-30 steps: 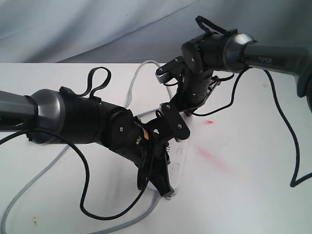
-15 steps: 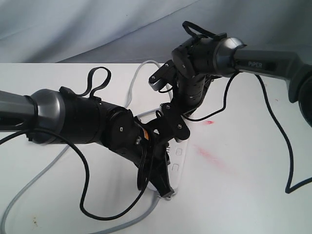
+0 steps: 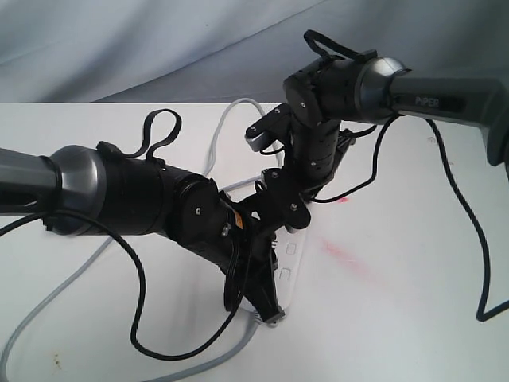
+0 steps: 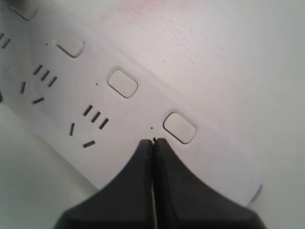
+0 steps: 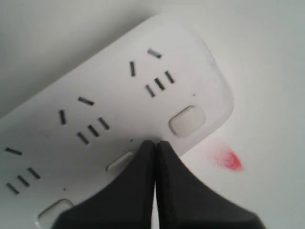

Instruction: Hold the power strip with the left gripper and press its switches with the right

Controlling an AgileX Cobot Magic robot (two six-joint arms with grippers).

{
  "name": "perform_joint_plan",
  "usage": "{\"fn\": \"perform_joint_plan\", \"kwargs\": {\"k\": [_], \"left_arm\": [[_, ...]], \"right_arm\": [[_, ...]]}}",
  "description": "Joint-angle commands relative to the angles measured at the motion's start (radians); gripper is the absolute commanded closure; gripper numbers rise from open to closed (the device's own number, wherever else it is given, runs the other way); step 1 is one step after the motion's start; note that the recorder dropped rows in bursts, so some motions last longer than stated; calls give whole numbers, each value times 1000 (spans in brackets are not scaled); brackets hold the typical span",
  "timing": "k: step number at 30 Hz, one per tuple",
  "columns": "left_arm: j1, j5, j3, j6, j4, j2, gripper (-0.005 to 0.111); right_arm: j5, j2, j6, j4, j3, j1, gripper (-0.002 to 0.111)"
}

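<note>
The white power strip (image 3: 290,267) lies on the white table, mostly hidden under both arms. In the left wrist view its face (image 4: 124,114) shows socket slots and three switches (image 4: 179,127) in a row. My left gripper (image 4: 153,141) is shut, its tips resting on the strip beside the nearest switch; from outside the left gripper (image 3: 271,315) sits at the strip's near end. My right gripper (image 5: 155,142) is shut too, its tips over the strip (image 5: 109,105) next to the second switch (image 5: 120,161) from the rounded end. From outside, the right gripper (image 3: 297,220) points down at the strip's far part.
The grey cord (image 3: 227,123) loops behind the arms and runs off at the left (image 3: 48,306). Red smears (image 3: 343,255) mark the table to the right of the strip. Black cables (image 3: 151,342) hang from both arms. A grey cloth backdrop (image 3: 159,40) stands behind.
The right arm's wrist swung a little left and is still moving, its fingertips staying over the strip's far part. The left arm and the strip have not moved.
</note>
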Motion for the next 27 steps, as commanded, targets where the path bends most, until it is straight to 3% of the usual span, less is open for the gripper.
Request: {"fn": "perform_joint_plan", "kwargs": {"k": [1, 13, 27], "left_arm": [[1, 37, 8, -7, 4, 17, 107], [1, 37, 8, -7, 4, 17, 107], [1, 37, 8, -7, 4, 17, 107]], "right_arm": [[36, -1, 8, 50, 11, 0, 108], [40, 1, 62, -22, -176, -7, 108], [107, 69, 55, -22, -185, -12, 108]]}}
